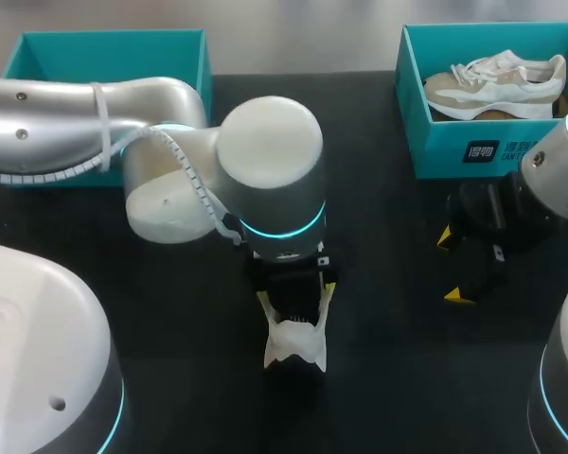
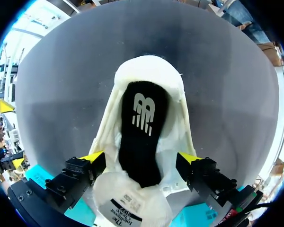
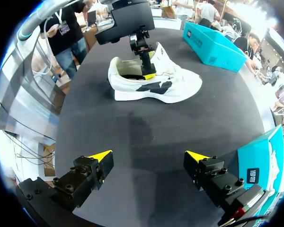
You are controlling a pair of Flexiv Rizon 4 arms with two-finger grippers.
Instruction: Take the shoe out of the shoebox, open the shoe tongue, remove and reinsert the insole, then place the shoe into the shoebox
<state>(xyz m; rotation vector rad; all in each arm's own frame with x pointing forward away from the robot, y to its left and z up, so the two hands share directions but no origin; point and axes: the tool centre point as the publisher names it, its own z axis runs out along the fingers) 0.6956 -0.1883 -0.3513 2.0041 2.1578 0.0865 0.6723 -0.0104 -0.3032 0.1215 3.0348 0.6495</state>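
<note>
White shoe [image 1: 296,345] is stood upright mid-way across the matte black worktop [image 1: 398,378], clamped at the collar from both sides by the left tool [image 1: 296,295], while the right tool [image 1: 452,268] is held spread wide above the worktop, near the teal shoebox [image 1: 435,142] at the far right edge.

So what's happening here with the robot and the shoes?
The left gripper is shut on the sides of a white shoe that sits on the black table. A black insole is visible inside it. The right gripper hangs open above the table, holding nothing. A second shoe lies in the teal shoebox on the robot's right.
</note>
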